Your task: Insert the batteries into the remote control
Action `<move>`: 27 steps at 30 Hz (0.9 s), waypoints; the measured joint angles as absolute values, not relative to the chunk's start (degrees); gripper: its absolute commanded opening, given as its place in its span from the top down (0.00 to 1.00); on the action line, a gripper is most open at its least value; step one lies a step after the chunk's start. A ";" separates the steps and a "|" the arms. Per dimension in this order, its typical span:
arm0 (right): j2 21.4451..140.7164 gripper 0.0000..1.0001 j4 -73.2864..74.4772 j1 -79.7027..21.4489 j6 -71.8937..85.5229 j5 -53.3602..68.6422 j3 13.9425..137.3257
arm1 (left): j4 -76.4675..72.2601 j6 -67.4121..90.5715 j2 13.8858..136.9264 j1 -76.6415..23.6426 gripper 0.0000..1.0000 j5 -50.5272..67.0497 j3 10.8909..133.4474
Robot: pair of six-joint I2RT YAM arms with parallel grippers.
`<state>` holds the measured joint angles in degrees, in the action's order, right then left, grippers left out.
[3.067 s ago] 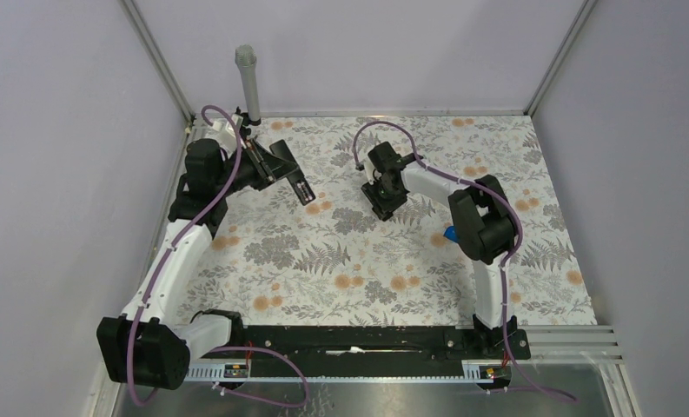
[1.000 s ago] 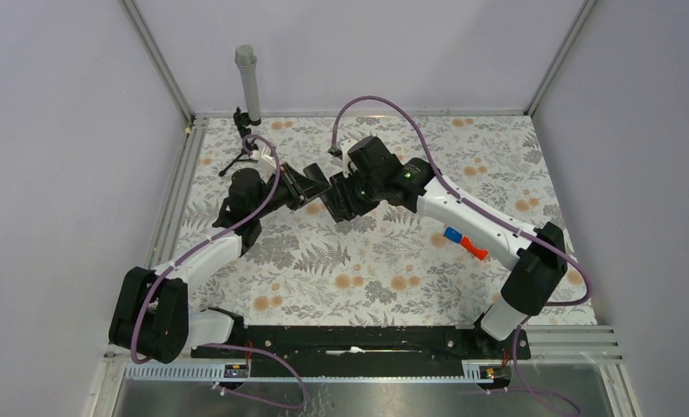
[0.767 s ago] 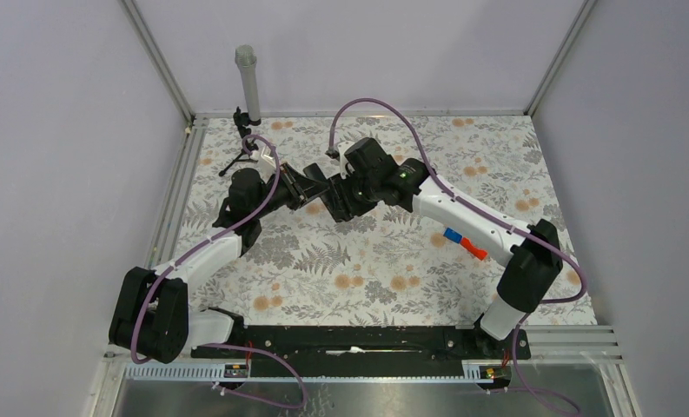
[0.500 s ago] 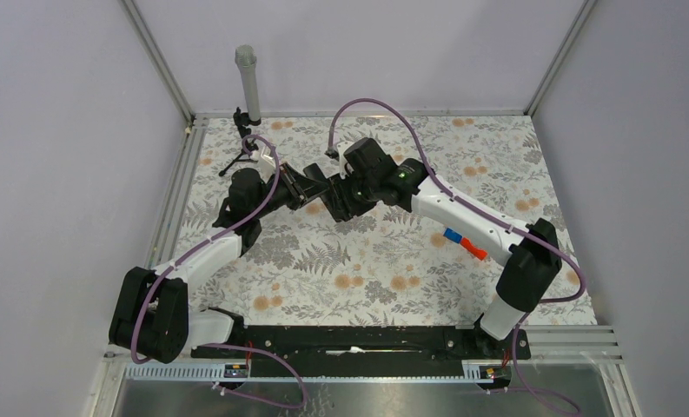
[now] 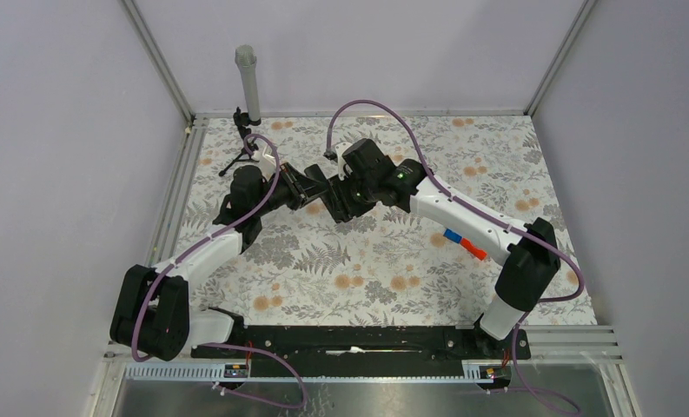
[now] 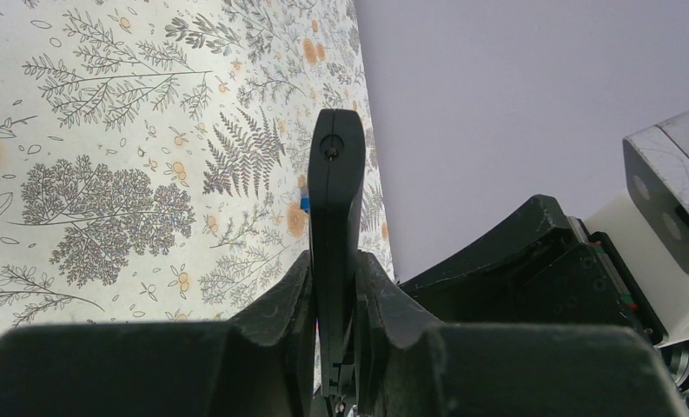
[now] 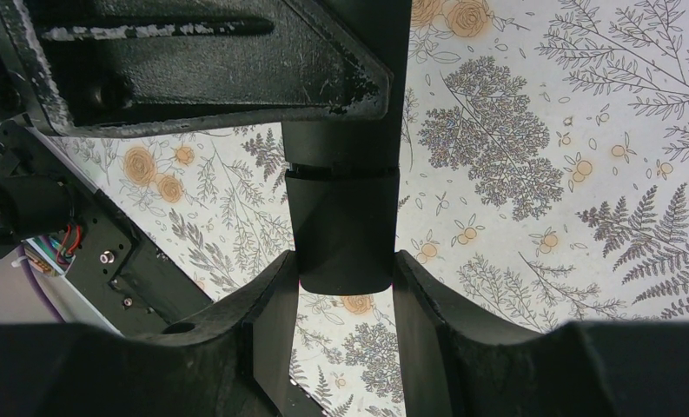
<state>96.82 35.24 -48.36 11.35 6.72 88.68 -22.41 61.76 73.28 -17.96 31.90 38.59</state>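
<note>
The remote control point(image 5: 322, 188) is a slim black bar held above the mat between my two grippers. My left gripper point(image 5: 308, 188) is shut on it; in the left wrist view the remote point(image 6: 334, 200) stands edge-on between the fingers point(image 6: 280, 300). My right gripper point(image 5: 337, 198) is shut on the remote's other end, a black piece with a seam across it point(image 7: 344, 228), which its fingers point(image 7: 275, 304) touch on both sides. The left gripper's body fills the top of the right wrist view point(image 7: 193, 61). No batteries are in view.
A red-and-blue toy piece point(image 5: 463, 243) lies on the floral mat point(image 5: 384, 269) to the right, under the right arm. A small black tripod point(image 5: 240, 156) and a grey upright post point(image 5: 248, 82) stand at the back left corner. Walls close in three sides.
Three seconds ago the grippers were apart; now they meet at the remote at the mat's middle back. Over the last second the right gripper crept slightly left onto the remote's end.
</note>
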 measured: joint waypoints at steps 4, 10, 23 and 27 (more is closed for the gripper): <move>96.82 0.55 35.24 -48.38 11.07 6.72 88.68 | -21.76 61.76 73.30 -17.96 1.00 31.90 38.92; 96.86 0.55 35.29 -48.38 10.50 6.94 88.66 | -19.81 61.78 73.49 -17.96 1.00 31.90 39.83; 97.58 0.54 35.77 -48.40 10.33 7.14 88.68 | -17.76 61.73 74.00 -17.91 1.00 31.88 40.18; 98.04 0.54 36.64 -48.47 10.61 7.14 89.19 | -17.56 61.73 74.00 -17.91 1.00 31.86 40.18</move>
